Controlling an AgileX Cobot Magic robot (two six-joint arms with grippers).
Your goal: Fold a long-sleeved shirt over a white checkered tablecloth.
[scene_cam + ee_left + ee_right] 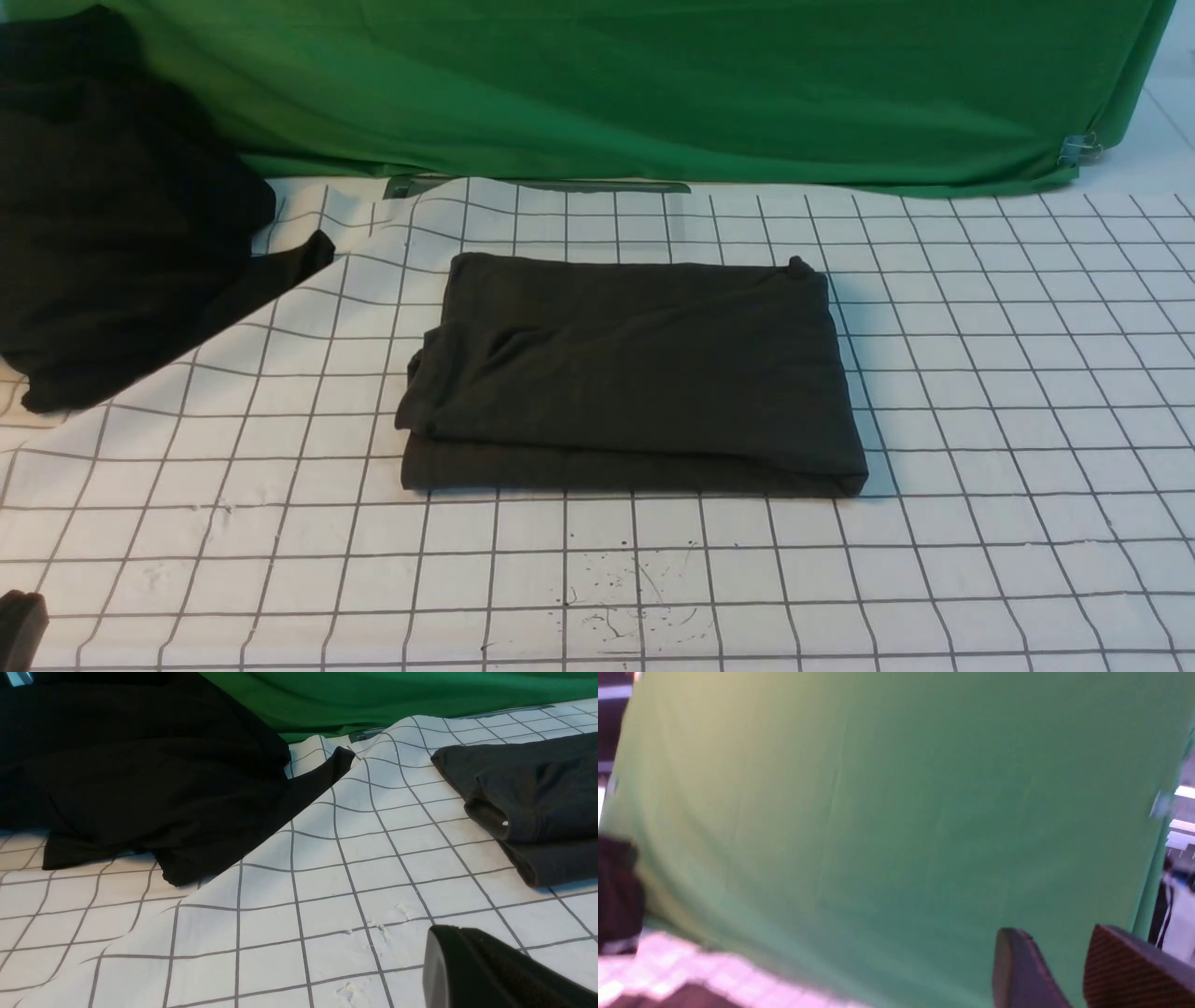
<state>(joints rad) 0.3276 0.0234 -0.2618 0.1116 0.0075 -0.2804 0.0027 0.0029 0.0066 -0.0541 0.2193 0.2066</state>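
The long-sleeved shirt (pixel 635 373) lies folded into a dark grey rectangle in the middle of the white checkered tablecloth (pixel 1008 392); no print shows. In the left wrist view the shirt (pixel 532 798) sits off to one side, apart from my left gripper (pixel 437 952), whose black fingers are pressed together with nothing in them. That gripper shows only as a dark tip (pixel 21 625) at the near left corner of the front view. My right gripper (pixel 1055 931) is lifted and faces the green cloth. Its fingers (pixel 1017 970) stand apart with nothing between them.
A blacker heap of cloth (pixel 112 215) lies at the far left, partly under a lifted fold of the tablecloth (pixel 327 812). A green cloth (pixel 653 84) hangs along the back edge. Small dark specks (pixel 616 597) mark the tablecloth near the front.
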